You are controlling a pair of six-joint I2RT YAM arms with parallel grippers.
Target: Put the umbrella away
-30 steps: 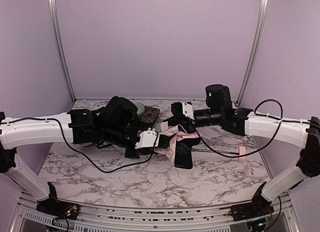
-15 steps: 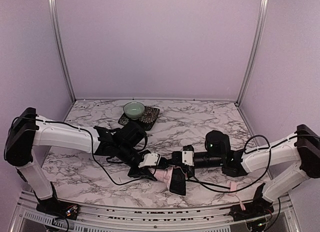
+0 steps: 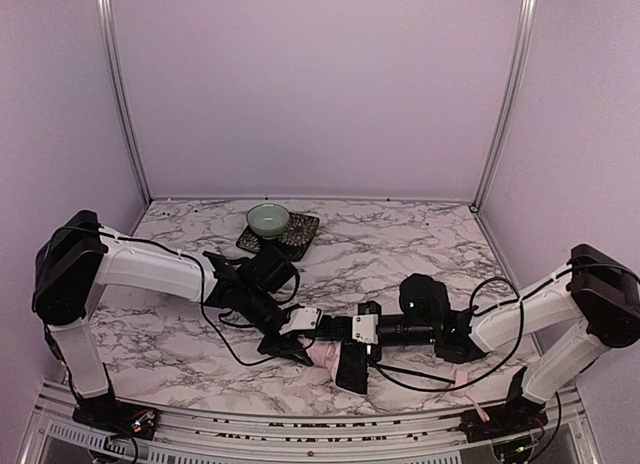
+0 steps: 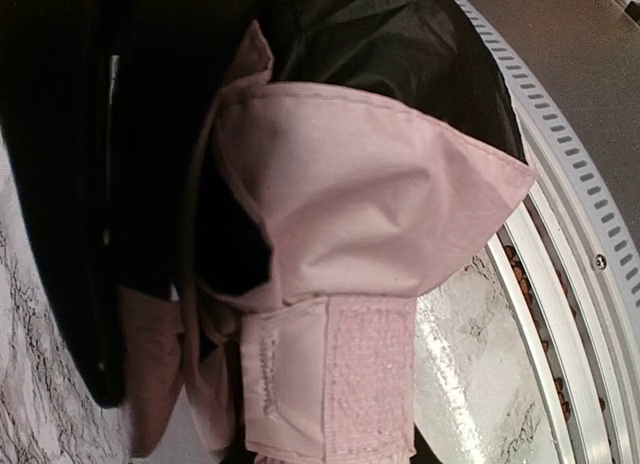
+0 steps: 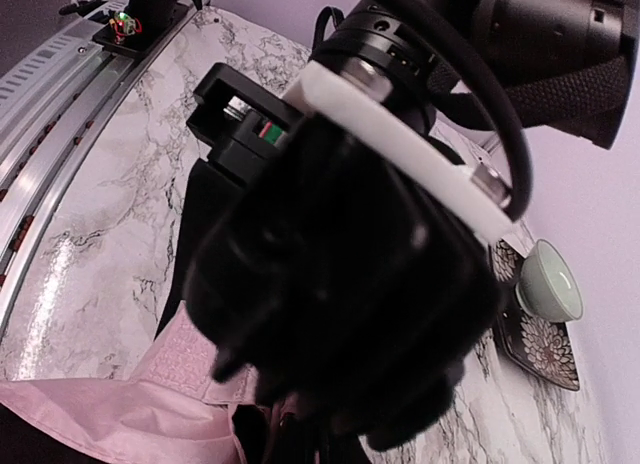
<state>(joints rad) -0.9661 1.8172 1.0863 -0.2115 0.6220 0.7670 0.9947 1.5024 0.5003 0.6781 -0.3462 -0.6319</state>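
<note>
The pale pink folding umbrella (image 3: 347,367) lies at 6 o'clock on the white marbled counter (image 3: 400,254), left claw (image 3: 296,346) narrow on its fabric, right claw (image 3: 349,332) closed, so I think the folds must stay tight.

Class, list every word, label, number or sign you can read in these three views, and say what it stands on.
No readable text in any view.
Umbrella: plain pink fabric and fastening strip, no print.
Bowl: plain, no lettering.
Mat: flower pattern only.
Rail: the dark marks are slots, not letters.
</note>
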